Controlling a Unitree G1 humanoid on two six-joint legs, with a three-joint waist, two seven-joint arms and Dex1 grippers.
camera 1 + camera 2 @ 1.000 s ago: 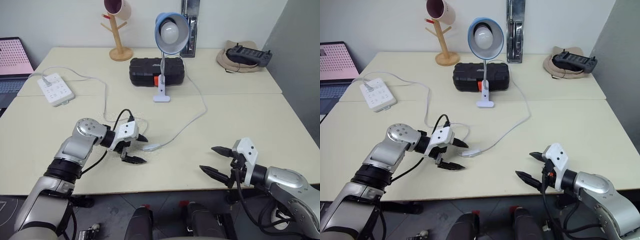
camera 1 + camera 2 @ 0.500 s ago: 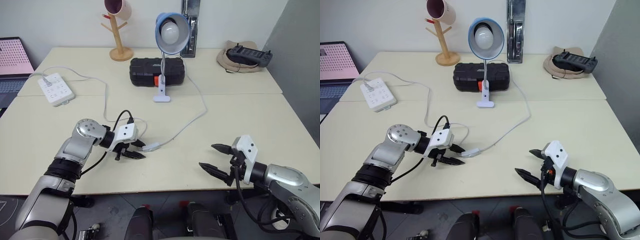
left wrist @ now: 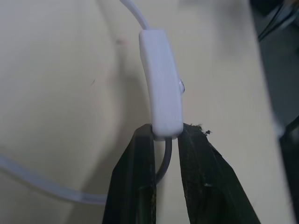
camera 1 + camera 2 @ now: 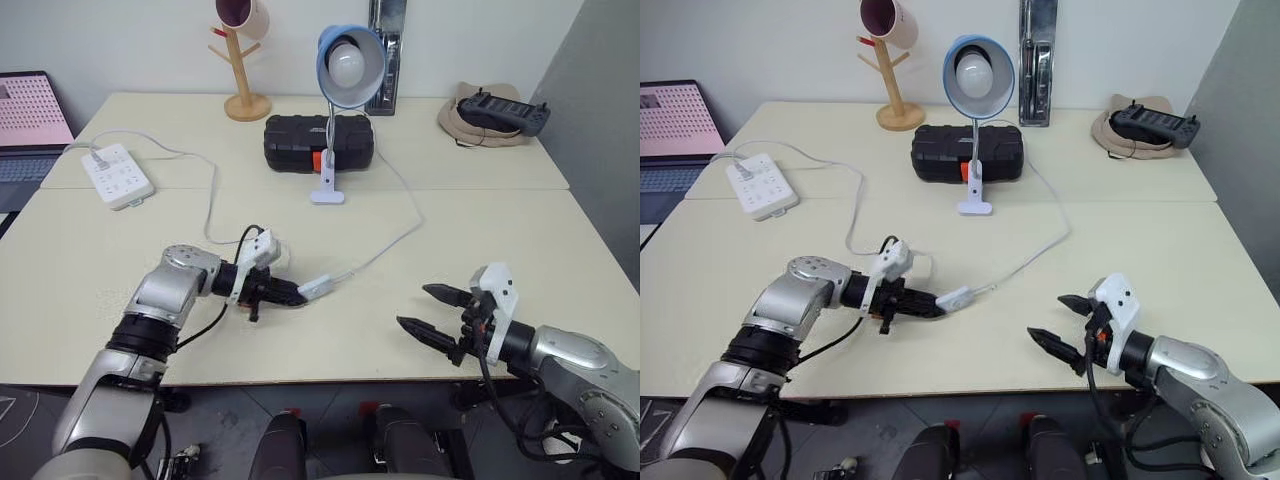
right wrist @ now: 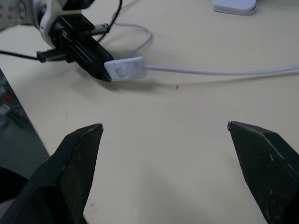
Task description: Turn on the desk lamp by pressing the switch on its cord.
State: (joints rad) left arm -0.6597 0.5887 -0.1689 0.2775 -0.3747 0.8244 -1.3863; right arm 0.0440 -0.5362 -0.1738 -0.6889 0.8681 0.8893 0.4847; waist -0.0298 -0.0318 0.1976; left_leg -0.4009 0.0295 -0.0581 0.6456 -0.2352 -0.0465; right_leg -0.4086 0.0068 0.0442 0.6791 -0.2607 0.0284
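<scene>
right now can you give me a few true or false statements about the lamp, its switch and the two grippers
1. The left gripper is shut on the end of the switch. True.
2. The right gripper is clamped on the cord. False: it hangs open near the table's front edge, apart from the cord.
3. The desk lamp stands in front of a black case. True.
4. The cord runs to a power strip on the robot's right. False: the strip lies on its left.
</scene>
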